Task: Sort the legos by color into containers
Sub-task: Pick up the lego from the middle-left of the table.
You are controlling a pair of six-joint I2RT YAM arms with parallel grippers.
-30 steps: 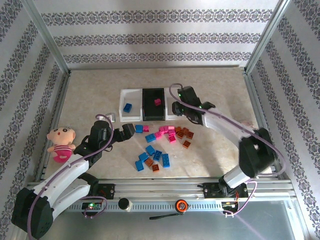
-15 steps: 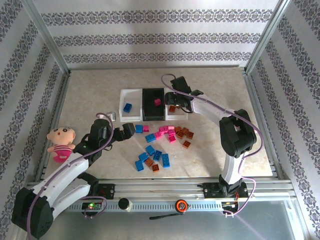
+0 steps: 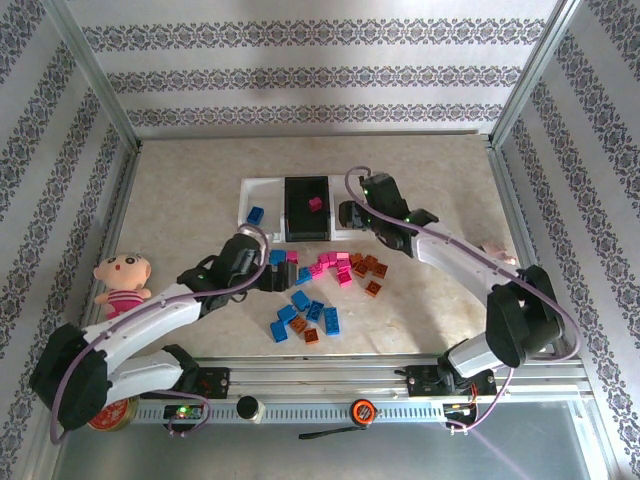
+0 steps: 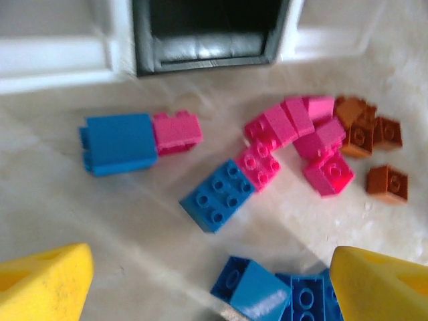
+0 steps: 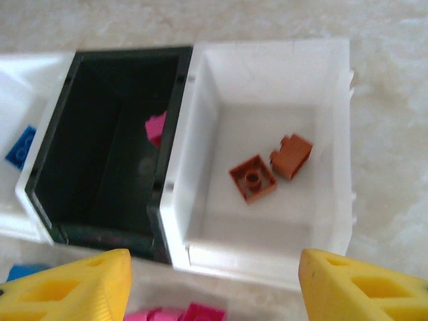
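Observation:
Loose legos lie mid-table: a blue brick [image 4: 217,194], a tipped blue one [image 4: 251,291], a blue and pink pair [image 4: 119,142], a pink cluster [image 4: 301,140] and orange-brown bricks [image 4: 374,134]. My left gripper [image 4: 214,287] hangs open over the blue ones, holding nothing, at the pile's left edge [image 3: 272,278]. My right gripper [image 5: 214,274] is open and empty at the near edge of the right white tray [image 5: 267,221], which holds two orange-brown bricks [image 5: 253,178]. The black tray [image 5: 107,221] holds a pink brick [image 5: 156,127]. The left white tray [image 3: 250,195] holds a blue brick [image 3: 256,214].
A doll in a pink dress [image 3: 122,285] lies at the table's left side. A round red tin [image 3: 108,415] sits below the front rail at the left. Patterned walls and metal posts close in the table on three sides.
The right gripper has opened over the right white tray and let an orange-brown brick drop into it. The left arm has swung right, over the loose bricks.

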